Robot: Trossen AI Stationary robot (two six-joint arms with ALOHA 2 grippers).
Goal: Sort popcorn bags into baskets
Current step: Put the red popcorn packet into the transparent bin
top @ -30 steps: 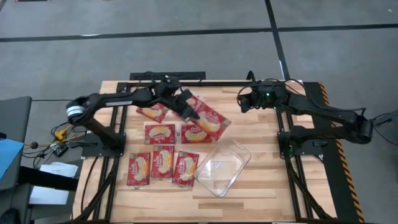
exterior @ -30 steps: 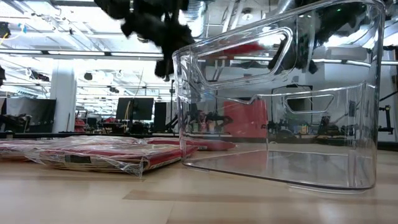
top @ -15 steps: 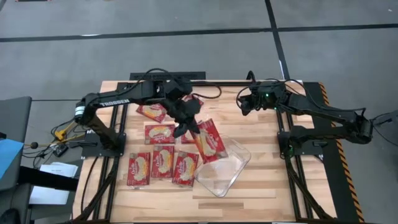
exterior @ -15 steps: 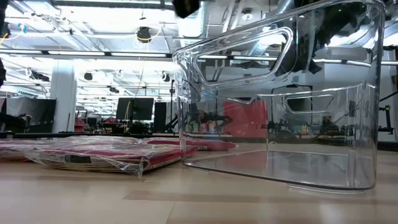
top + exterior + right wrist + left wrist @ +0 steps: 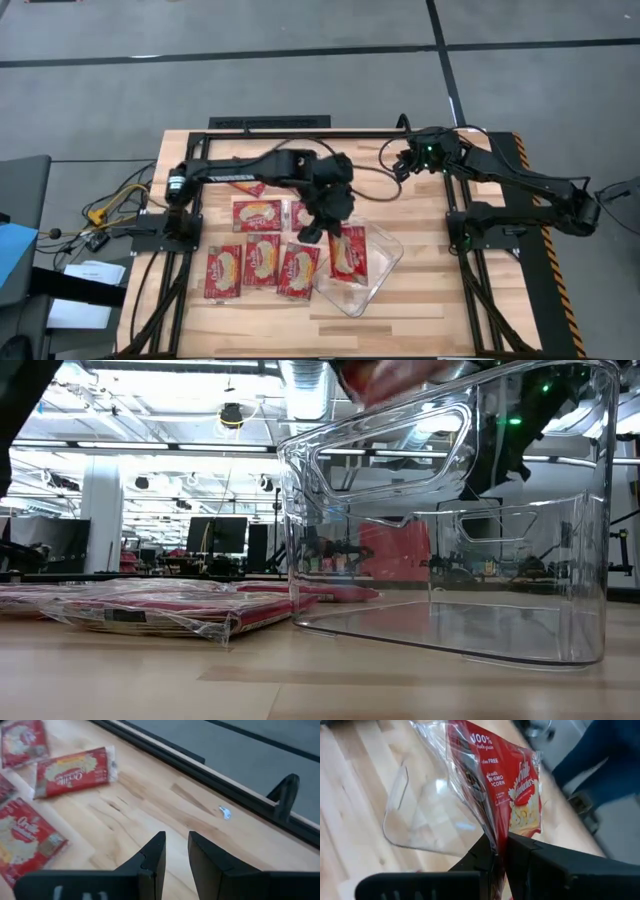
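My left gripper (image 5: 320, 230) is shut on one red popcorn bag (image 5: 348, 252) and holds it over the clear plastic tub (image 5: 375, 272), which stands on the table right of the bags. In the low view the held bag (image 5: 400, 375) shows as a red blur above the tub's rim (image 5: 450, 420). Several more red bags (image 5: 258, 213) lie flat on the table left of the tub, in rows. My right gripper (image 5: 400, 165) waits open at the table's far right, above bare wood. My left gripper pinches the held bag between its two fingers at the edge of its clear wrapper (image 5: 492, 837). The bag (image 5: 515, 785) stretches away from the fingers, lifted clear above the tub (image 5: 425, 815), and touches neither tub nor table.
Three bags (image 5: 262, 264) lie side by side near the table's near-left part, close to the tub's left wall. Another bag (image 5: 75, 770) lies at the far side. A dark rail (image 5: 300, 132) runs along the far edge. Bare wood (image 5: 430, 240) shows right of the tub.
My left arm has swung from the far-left bags toward the table's right and near edge, carrying the bag lifted clear. The bag was above the loose bags and now hangs over the tub. My right gripper has stayed about where it was.
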